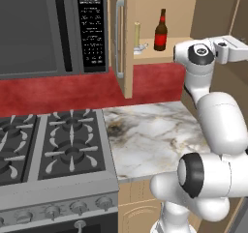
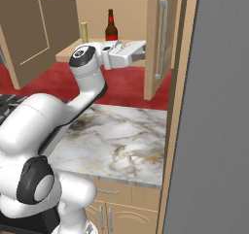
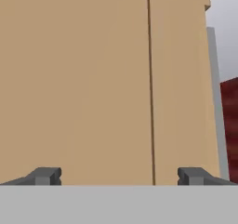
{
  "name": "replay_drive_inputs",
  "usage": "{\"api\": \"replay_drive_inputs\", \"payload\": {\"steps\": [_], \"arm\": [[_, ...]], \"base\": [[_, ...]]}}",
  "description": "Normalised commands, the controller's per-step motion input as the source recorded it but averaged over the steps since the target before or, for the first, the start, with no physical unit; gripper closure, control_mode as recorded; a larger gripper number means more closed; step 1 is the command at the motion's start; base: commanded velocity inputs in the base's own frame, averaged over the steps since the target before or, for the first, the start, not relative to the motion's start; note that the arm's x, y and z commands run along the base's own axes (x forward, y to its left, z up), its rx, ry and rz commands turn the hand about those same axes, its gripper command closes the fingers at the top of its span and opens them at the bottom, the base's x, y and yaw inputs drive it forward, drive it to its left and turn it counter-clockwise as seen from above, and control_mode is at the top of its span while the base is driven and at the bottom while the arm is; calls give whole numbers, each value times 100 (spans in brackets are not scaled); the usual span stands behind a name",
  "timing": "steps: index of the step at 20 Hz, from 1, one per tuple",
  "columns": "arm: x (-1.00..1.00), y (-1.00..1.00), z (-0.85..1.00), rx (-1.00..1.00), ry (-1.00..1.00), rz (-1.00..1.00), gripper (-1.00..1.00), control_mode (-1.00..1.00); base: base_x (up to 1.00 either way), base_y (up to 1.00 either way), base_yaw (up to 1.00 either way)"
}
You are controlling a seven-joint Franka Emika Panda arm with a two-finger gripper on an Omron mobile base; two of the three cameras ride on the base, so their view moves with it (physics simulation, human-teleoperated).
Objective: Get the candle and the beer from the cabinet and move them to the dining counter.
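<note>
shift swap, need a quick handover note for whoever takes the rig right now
Gripper: open, empty, facing a tan cabinet panel close up.
Candle and beer: both upright on the shelf of the cabinet, doors open, candle left of the beer.
Done: cabinet opened; nothing picked.
Left: grasp each item and carry both to the dining counter.
Below: marble countertop beside the stove.

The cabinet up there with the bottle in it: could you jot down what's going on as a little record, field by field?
cabinet: doors open, one inner shelf showing
beer: upright on the shelf, untouched
candle: upright in its holder, left of the beer in the left base view, apart from it
gripper: fingers spread, nothing between them, facing a tan wood panel
marble countertop: below the cabinet, beside the gas stove
task progress: neither item picked up yet
</note>
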Motion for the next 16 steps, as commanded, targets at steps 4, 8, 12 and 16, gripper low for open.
{"api": "replay_drive_inputs", "payload": {"steps": [4,8,12,16], "arm": [[-26,-64,0,0,0,-1,-100,-100],[-20,-58,0,0,0,0,-100,-100],[-8,-44,0,0,0,0,-100,-100],[0,-19,0,0,0,0,-100,-100]], "base": [[0,0,0],[0,0,0],[0,0,0],[0,0,0]]}}
